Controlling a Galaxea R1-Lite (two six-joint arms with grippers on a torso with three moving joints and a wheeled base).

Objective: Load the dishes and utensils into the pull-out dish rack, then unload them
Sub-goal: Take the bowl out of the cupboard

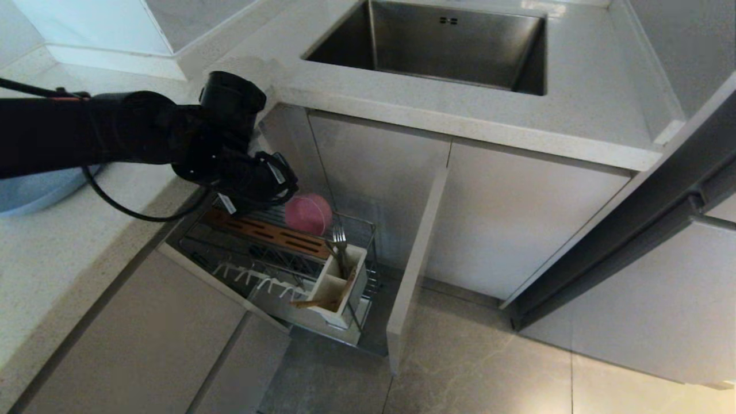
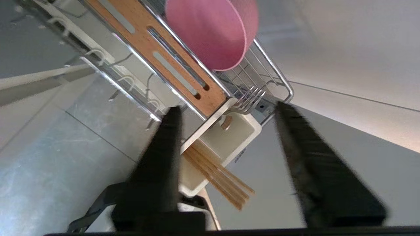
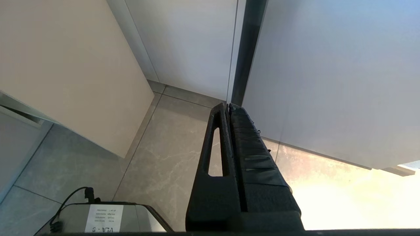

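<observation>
Over the pulled-out dish rack (image 1: 276,253), below the table edge, the left claw (image 2: 226,113) hangs with its fingers apart and nothing between them. The pink bowl (image 1: 309,214) stands on edge at the rack's back; fork (image 1: 339,238) and chopsticks (image 1: 322,299) sit in the white utensil box (image 1: 339,287); the blue plate (image 1: 34,187) waits on the table at the far left. The spoon I cannot make out. Judging by this, a utensil has just been loaded, or unloading starts; either way the claw should rise clear of the wires before swinging. Smooth matte plastic bowl, thin shiny chrome wire, slotted brown wood, slim pale sticks. The right claw (image 3: 228,108), fingers pressed together, is parked near the floor.
</observation>
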